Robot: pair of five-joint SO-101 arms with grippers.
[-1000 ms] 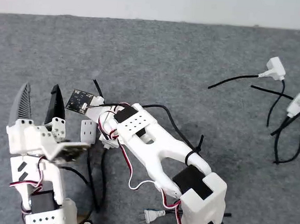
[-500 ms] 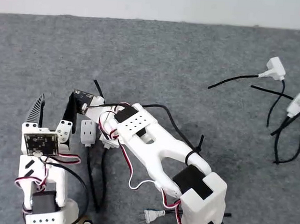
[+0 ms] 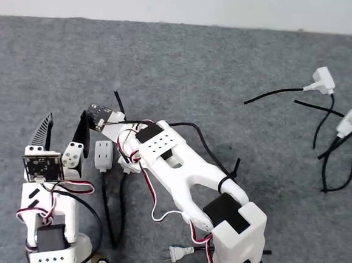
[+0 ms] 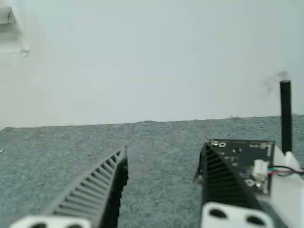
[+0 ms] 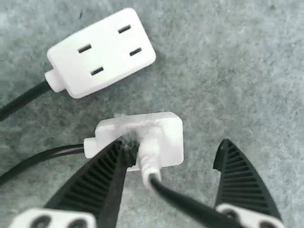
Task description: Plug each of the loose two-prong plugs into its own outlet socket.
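— Far left first?
— Left gripper, lower left of the high view. Fingers spread wide, nothing between them, pointed out over bare grey carpet. To judge from that, parked clear to leave working room alongside.

— Just right of it?
— Free socket block, flat on the carpet with slots up and empty. Well placed to take a plug from above.

— And the right gripper?
— Hanging over a second block just beside the first. Fingers well apart, astride a white plug, closed on nothing. Plug body tight against that block, prongs hidden, so seated only at a guess. Even so, a grip there looks close.

— Further right?
— Loose two-prong plug at the bottom edge near the middle, prongs bare and pointing left, not in any socket. Then three more white pieces at the far right edge, well apart from both grippers.

— Next step, then?
— In all likelihood, closing the right gripper on the second block and its plug, then fetching the loose plug and bringing it over to the empty slots.
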